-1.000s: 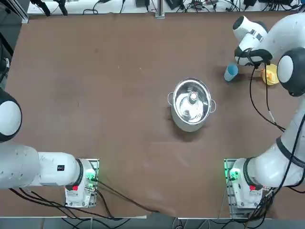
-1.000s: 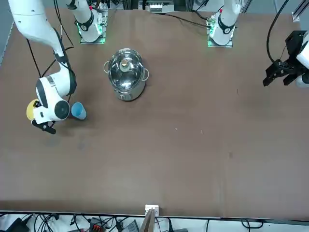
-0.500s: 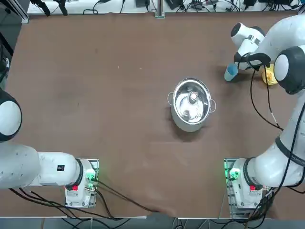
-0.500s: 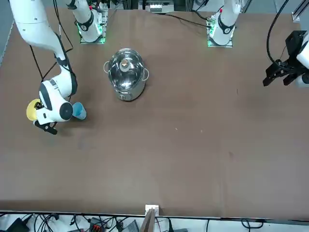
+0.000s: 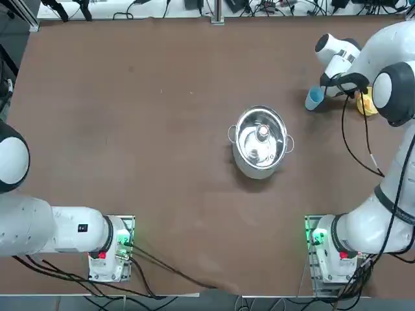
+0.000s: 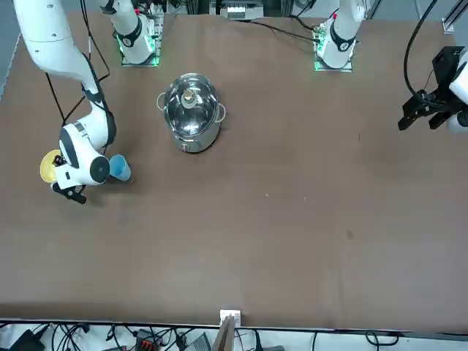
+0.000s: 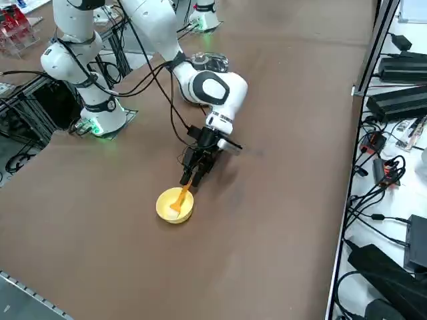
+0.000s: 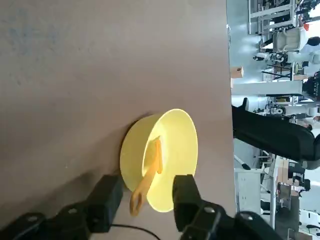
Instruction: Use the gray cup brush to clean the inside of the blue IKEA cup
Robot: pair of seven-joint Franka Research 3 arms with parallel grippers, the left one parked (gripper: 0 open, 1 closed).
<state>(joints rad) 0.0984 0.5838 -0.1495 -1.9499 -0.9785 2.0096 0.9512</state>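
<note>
The wrist view shows the right hand [image 8: 142, 202], fingers apart, straddling the slim orange-handled cup brush [image 8: 148, 175] leaning in the round yellow bowl [image 8: 172, 137]. The overhead view shows the light-blue plastic cup [image 5: 314, 98] beside the wrist on the brown counter [image 5: 162, 129].

Steel pot [image 5: 260, 142], yellow bowl [image 7: 173, 207]

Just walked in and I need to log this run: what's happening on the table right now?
The right arm has its right gripper at the yellow bowl, fingers open on either side of the orange handle of the gray cup brush, which leans on the bowl's rim; it isn't gripped yet. The blue IKEA cup stands close beside, untouched. A steel pot sits mid-table.
</note>
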